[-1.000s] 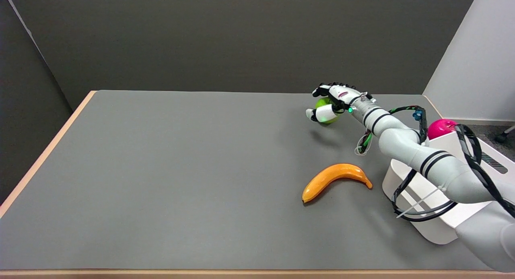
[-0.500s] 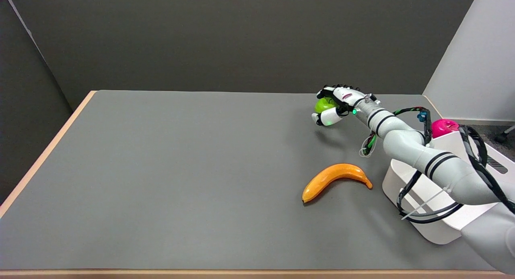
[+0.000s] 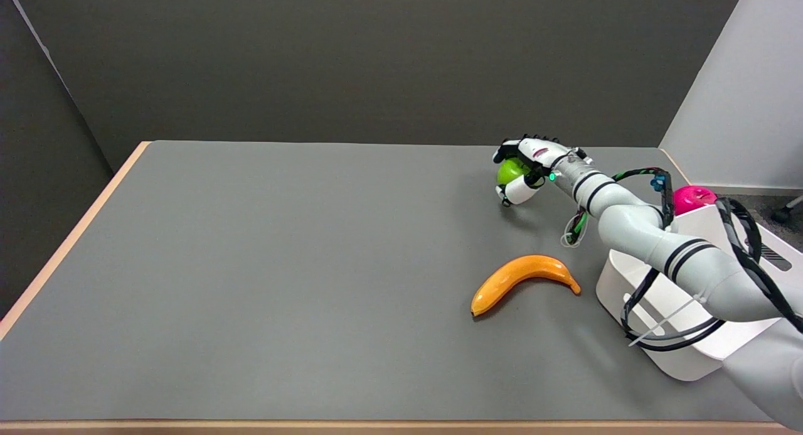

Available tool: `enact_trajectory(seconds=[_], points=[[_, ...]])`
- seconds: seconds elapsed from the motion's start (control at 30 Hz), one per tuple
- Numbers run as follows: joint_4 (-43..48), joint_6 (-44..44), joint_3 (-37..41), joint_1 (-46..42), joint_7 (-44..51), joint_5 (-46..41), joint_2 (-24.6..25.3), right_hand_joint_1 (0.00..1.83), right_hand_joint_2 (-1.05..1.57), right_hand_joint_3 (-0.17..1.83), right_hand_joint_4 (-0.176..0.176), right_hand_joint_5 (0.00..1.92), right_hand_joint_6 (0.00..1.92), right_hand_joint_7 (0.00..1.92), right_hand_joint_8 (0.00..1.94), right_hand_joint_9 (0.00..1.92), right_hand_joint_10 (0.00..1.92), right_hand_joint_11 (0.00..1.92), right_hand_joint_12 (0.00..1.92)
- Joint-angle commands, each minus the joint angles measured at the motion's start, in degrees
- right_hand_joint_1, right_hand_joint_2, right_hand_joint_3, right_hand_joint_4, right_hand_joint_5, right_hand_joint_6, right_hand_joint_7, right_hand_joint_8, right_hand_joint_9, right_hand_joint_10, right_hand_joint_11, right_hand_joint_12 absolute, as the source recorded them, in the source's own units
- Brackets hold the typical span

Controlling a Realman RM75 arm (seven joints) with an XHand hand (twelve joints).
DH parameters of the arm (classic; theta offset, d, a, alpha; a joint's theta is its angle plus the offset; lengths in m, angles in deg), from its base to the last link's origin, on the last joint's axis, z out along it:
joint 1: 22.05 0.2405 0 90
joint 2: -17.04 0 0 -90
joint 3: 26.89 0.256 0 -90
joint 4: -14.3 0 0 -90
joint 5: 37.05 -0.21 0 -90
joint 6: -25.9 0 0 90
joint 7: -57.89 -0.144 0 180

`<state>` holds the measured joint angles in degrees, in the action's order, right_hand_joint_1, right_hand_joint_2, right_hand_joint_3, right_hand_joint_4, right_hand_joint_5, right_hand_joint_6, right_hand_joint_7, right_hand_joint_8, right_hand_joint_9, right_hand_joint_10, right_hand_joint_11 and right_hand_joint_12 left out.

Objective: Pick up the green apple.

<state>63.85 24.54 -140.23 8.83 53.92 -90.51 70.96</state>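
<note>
The right hand (image 3: 526, 166) grips the green apple (image 3: 511, 169) with its fingers wrapped around it, beyond the orange banana (image 3: 522, 279) on the grey worktop (image 3: 282, 265), toward the far edge.

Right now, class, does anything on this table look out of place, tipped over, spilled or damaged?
Nothing stands out. The right hand holds the green apple at the table's far side. The banana lies whole on the table, and the white bin stands upright beside it with a pink ball behind.
</note>
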Motion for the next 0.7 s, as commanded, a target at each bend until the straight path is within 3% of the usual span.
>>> enact_trajectory(seconds=[0.03, 0.1, 0.13, 0.2, 0.27, 0.33, 0.57, 0.7], points=[[0.89, -2.1, -0.67, -0.74, 3.22, 0.39, 0.36, 1.09, 0.8, 0.96, 0.066, 0.46, 1.09, 0.68, 0.87, 0.63, 1.24, 0.74, 1.91], [1.13, -2.25, -0.89, -0.89, 3.35, 0.39, 0.36, 1.27, 1.04, 0.43, 0.058, 0.48, 1.15, 0.73, 1.31, 0.68, 1.27, 0.77, 1.92], [1.29, -2.34, -0.89, -0.99, 3.35, 0.39, 0.36, 1.27, 1.12, 0.27, 0.017, 0.5, 1.28, 0.76, 1.4, 0.7, 1.28, 0.78, 1.92], [1.7, -2.66, -0.89, -1.38, 3.35, 0.39, 0.28, 1.15, 1.18, 0.22, -0.096, 0.53, 1.62, 0.82, 1.34, 0.74, 1.32, 0.8, 1.92], [2.23, -3.01, -0.76, -1.71, 3.35, 0.39, 0.18, 1.16, 1.18, 0.23, -0.108, 0.52, 1.61, 0.82, 1.34, 0.75, 1.32, 0.8, 1.92], [2.96, -3.49, -0.46, -1.96, 3.35, 0.39, 0.1, 1.34, 1.18, 0.13, -0.172, 0.57, 1.58, 0.85, 1.3, 0.69, 1.45, 0.81, 1.92], [9.51, -6.84, 0.09, -3.3, 3.35, 0.39, -1.91, 1.33, 1.13, 0.25, -0.156, 0.57, 1.6, 0.84, 1.32, 0.69, 1.46, 0.82, 1.92], [17.61, -10.73, 2.1, -5.44, 3.35, 0.39, -3.69, 1.33, 1.12, 0.26, -0.153, 0.58, 1.59, 0.84, 1.33, 0.7, 1.46, 0.83, 1.92]])
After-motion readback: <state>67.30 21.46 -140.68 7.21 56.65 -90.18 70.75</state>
